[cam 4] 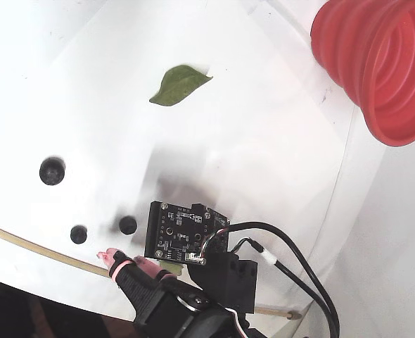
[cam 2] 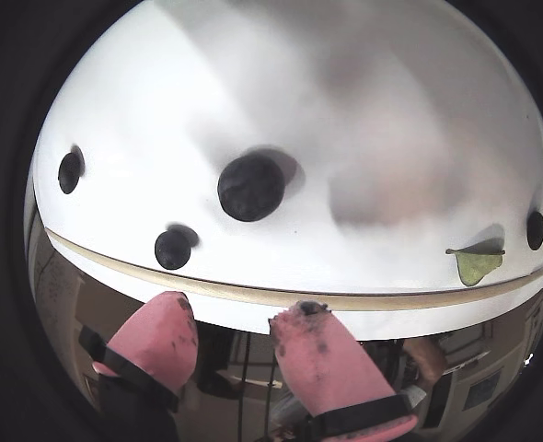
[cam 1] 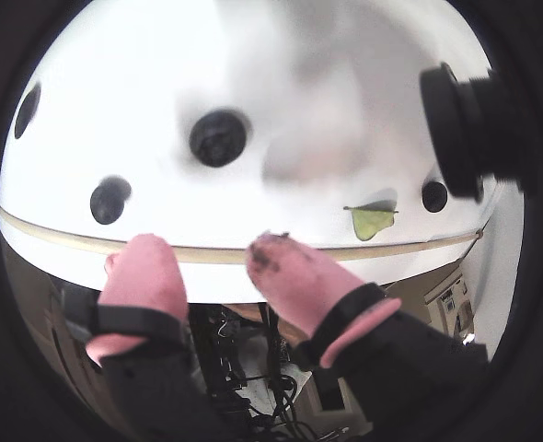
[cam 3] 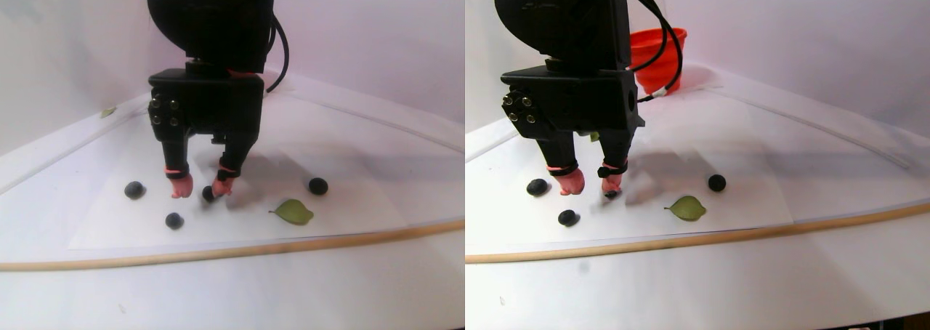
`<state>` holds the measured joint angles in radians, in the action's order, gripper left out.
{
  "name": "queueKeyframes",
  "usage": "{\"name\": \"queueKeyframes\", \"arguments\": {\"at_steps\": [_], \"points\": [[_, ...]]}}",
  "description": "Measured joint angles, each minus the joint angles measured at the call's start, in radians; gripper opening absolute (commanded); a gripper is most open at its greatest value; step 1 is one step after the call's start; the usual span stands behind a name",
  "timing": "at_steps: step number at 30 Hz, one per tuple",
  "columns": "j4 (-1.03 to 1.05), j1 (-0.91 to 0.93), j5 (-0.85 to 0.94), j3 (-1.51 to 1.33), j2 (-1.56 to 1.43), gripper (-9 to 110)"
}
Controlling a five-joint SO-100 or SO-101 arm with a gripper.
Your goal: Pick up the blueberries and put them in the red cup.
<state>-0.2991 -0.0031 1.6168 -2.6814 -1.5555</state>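
Note:
Several blueberries lie on the white table. The largest blueberry sits just ahead of my open gripper, centred on the gap; the pink fingertips hold nothing. In the stereo pair view this berry lies by the right finger of the gripper, which hangs low over the table. Other berries lie around it. In the fixed view the red cup stands at the top right, far from the berries.
A green leaf lies on the white sheet right of the gripper in the stereo pair view. A thin wooden strip runs along the table near the fingers. The second wrist camera juts in at the right.

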Motion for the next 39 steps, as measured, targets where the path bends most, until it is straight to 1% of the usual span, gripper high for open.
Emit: {"name": "queueKeyframes", "arguments": {"at_steps": [13, 39], "points": [[-0.094, 0.008, -0.002, 0.087, 0.120, 18], [-0.112, 0.008, -0.008, 0.164, 0.184, 17]]}}
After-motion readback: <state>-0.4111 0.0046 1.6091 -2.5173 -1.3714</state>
